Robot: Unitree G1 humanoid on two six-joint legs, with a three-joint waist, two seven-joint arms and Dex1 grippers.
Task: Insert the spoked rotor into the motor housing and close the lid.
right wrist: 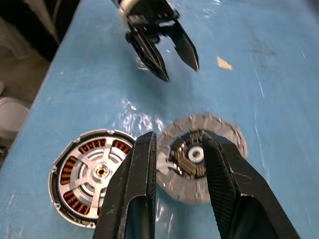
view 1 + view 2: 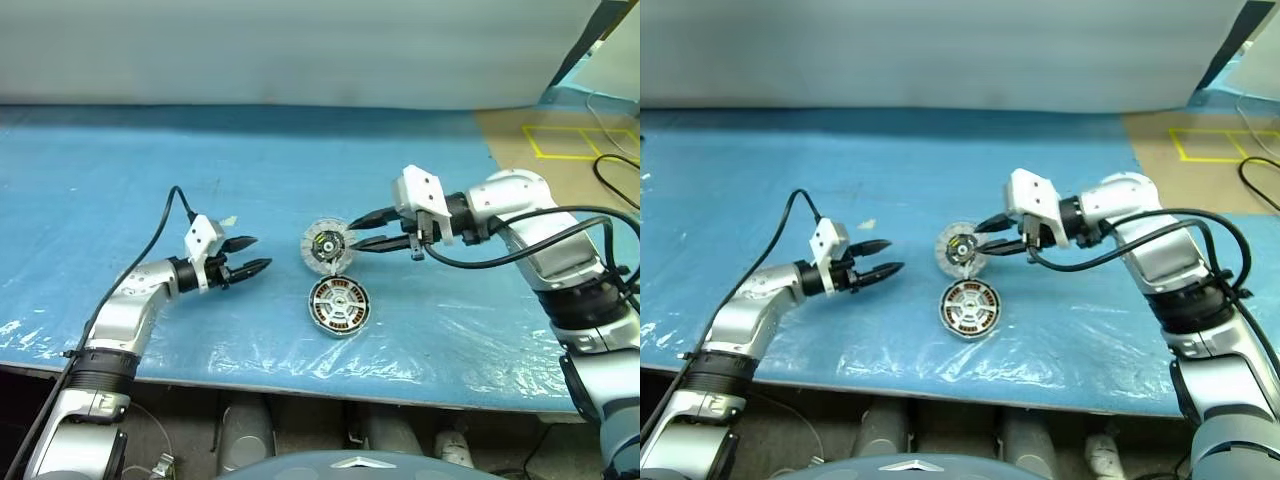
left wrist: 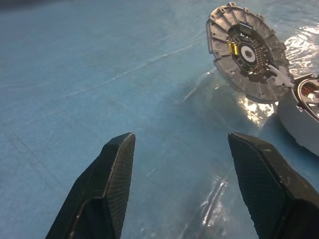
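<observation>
Sheeting of blue plastic covers the desk (image 2: pixel 150 150). On the left side, the left gripper (image 2: pixel 252 256) hovers low over the desk with its fingers spread and nothing between them. It is aimed toward the parts, which looks like a stand-by position in case something needs steadying. Near the middle, the lid (image 2: pixel 328 246) is tipped up on edge, its dark inner face turned toward the left arm and its lower rim just beside the motor housing (image 1: pixel 75 199). The housing lies flat on the desk, and the spoked rotor (image 1: pixel 101 171) already sits inside it over the copper windings, so I judge that only the closing remains. The right gripper (image 2: pixel 351 233) reaches in from the right above the lid. Its fingers stand clear of the rim.
</observation>
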